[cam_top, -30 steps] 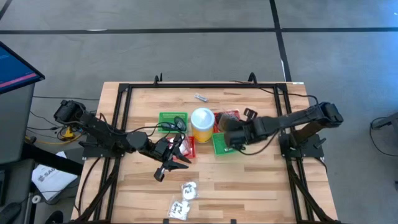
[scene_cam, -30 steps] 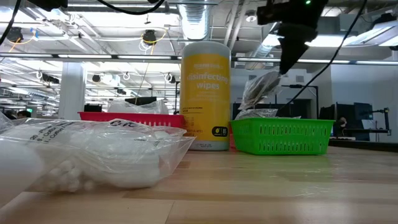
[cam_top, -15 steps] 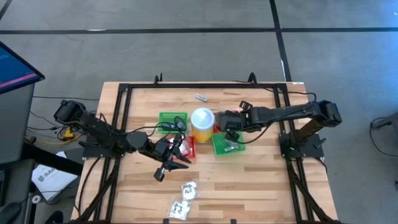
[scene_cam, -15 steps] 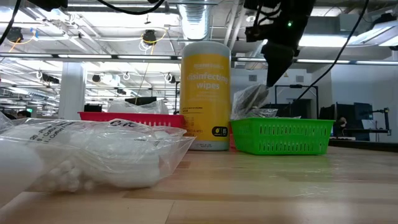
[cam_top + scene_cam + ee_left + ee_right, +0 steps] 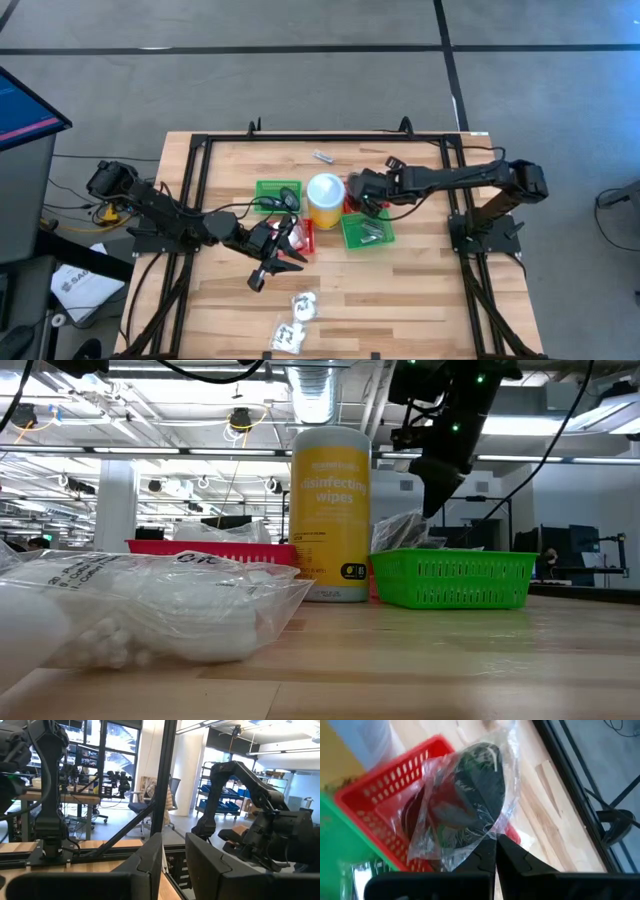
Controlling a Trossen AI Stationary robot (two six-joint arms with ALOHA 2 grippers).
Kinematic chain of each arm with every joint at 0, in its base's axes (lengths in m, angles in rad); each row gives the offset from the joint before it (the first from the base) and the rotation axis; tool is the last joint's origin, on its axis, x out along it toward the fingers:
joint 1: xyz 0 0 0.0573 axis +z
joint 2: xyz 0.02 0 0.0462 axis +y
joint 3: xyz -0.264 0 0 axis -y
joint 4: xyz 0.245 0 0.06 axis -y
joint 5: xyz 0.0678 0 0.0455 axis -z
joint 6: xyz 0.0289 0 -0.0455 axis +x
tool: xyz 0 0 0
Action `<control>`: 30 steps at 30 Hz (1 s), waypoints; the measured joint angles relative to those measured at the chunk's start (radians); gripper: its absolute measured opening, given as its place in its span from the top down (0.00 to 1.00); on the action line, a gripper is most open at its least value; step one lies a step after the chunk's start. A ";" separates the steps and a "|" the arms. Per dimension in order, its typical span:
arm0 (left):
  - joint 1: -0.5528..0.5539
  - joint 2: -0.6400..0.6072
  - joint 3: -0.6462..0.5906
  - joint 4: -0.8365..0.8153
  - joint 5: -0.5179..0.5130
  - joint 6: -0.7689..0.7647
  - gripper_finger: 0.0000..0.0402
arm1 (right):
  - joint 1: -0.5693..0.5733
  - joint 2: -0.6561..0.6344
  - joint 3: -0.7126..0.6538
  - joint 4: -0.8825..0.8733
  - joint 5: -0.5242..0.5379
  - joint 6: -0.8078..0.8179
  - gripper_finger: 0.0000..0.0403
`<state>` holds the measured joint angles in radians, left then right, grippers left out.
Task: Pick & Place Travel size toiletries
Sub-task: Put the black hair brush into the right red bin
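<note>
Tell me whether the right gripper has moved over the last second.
Yes. In the high view the right gripper has drawn back from over the green basket to over the red basket beside the yellow wipes canister.

Right gripper (image 5: pixel 366 193) extended mid-table, fingers (image 5: pixel 485 857) closed, left gripper (image 5: pixel 287 243) high, fingers parted.

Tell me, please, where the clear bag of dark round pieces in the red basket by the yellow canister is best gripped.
The clear bag of dark round pieces lies slumped in the red basket, its loose film edge sticking up past the rim. Pinch that thin flap from above, probably, not the bulky dark middle. The right claw is shut on exactly that edge. The left claw waits over the table, open.
</note>
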<state>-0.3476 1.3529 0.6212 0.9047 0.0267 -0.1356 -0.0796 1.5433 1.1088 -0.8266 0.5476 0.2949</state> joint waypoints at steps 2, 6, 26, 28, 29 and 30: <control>0.000 0.000 0.000 0.000 0.000 0.000 0.81 | -0.003 0.005 0.000 0.020 0.000 -0.005 1.00; 0.000 0.000 0.000 0.000 0.000 0.000 0.81 | -0.002 0.036 -0.003 0.010 -0.023 -0.010 1.00; 0.001 0.000 -0.012 -0.008 0.000 -0.003 0.81 | -0.003 0.061 -0.002 0.021 -0.057 -0.033 0.90; 0.001 0.000 -0.012 -0.008 0.000 -0.003 0.81 | -0.009 0.061 -0.002 0.021 -0.058 -0.033 0.83; 0.001 0.000 -0.012 -0.008 0.000 -0.003 0.81 | -0.013 0.061 -0.002 0.020 -0.060 -0.033 0.80; 0.001 0.000 -0.012 -0.008 0.000 -0.003 0.81 | -0.017 0.061 -0.002 0.020 -0.060 -0.033 0.76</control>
<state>-0.3470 1.3529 0.6094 0.8970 0.0268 -0.1387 -0.0963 1.6047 1.1072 -0.8069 0.4876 0.2619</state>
